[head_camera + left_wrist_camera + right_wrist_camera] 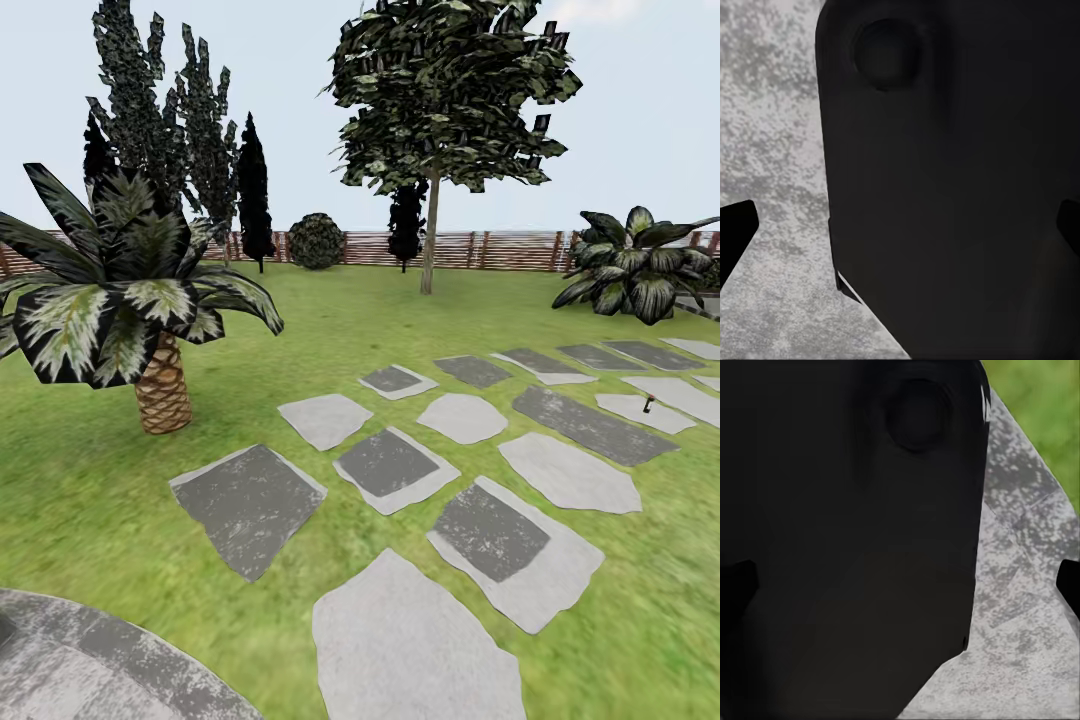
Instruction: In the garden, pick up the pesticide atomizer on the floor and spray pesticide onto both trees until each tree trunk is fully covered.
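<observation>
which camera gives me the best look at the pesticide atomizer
The head view: the pesticide atomizer sits as a tiny dark speck on a pale paving stone at right. Both wrist views show dark robot bodywork over grey stone, not the atomizer.

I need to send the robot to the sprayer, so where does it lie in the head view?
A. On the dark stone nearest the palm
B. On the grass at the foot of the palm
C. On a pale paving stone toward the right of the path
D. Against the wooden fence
C: the small dark sprayer rests on a pale paving stone at the right end of the path, far from the palm and the fence.
</observation>
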